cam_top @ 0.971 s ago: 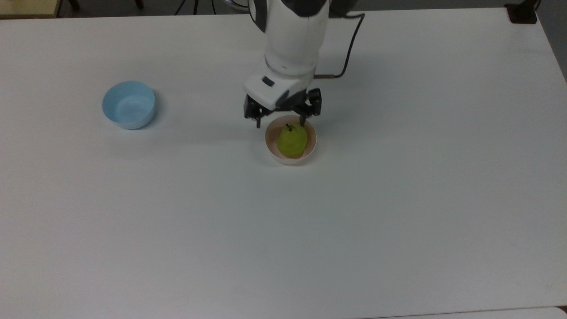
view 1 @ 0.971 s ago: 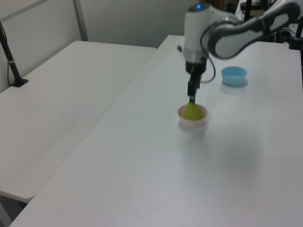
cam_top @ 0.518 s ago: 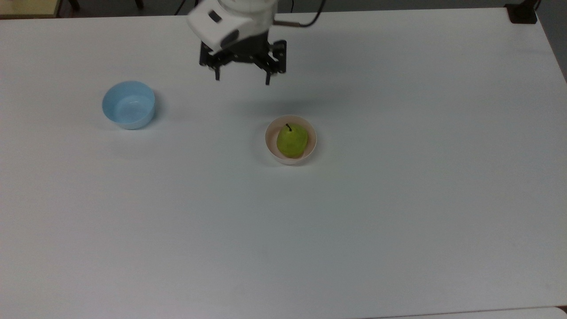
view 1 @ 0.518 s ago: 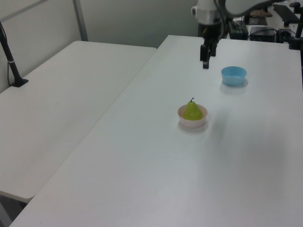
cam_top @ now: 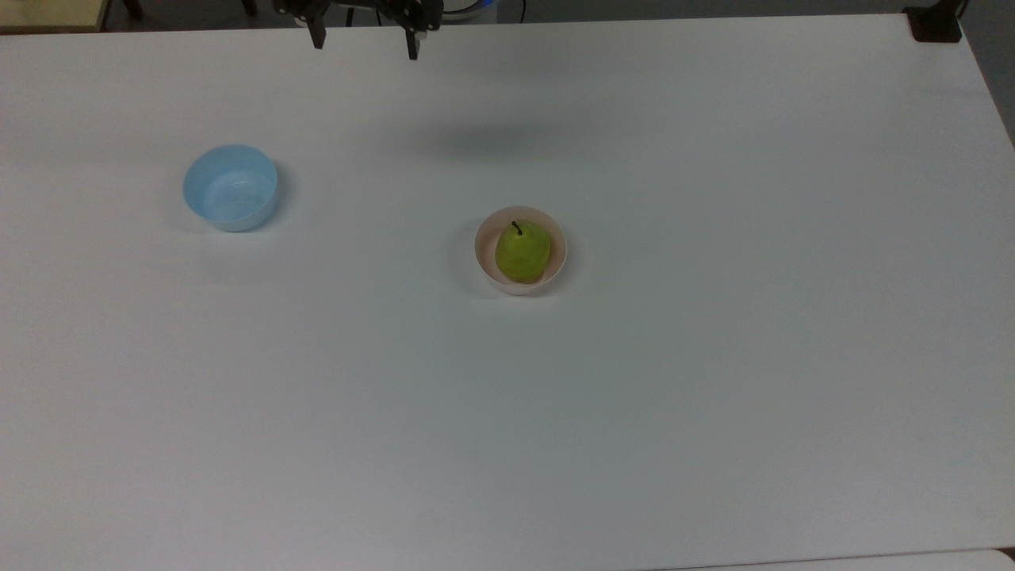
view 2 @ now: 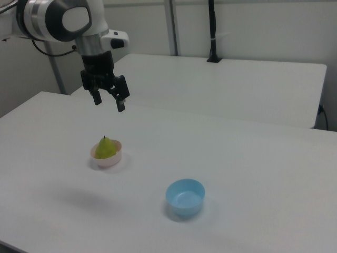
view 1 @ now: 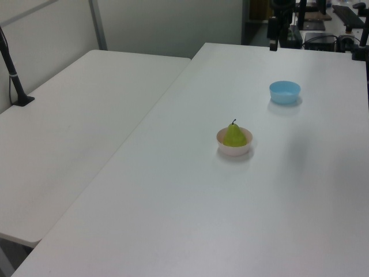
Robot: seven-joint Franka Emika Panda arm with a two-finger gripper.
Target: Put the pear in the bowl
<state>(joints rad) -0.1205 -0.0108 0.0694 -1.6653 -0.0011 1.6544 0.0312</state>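
Note:
The yellow-green pear [cam_top: 522,251] [view 1: 234,135] [view 2: 106,148] stands upright with its dark stem up, inside the pale pink bowl [cam_top: 483,258] [view 1: 234,151] [view 2: 110,159] near the middle of the white table. My gripper [cam_top: 365,44] [view 2: 109,102] hangs open and empty high above the table, at the top edge of the top view and well clear of the bowl. In the left view the gripper [view 1: 274,41] is at the far end of the table.
A light blue bowl [cam_top: 230,188] [view 1: 285,92] [view 2: 185,197] stands empty toward the top view's left. A second white table [view 1: 75,104] [view 2: 226,79] sits alongside. A black clamp [cam_top: 934,24] is fixed at the table's far right corner in the top view.
My gripper has risen and pulled back from just above the bowl to the far edge of the table, staying open. The pear has stayed in the pink bowl.

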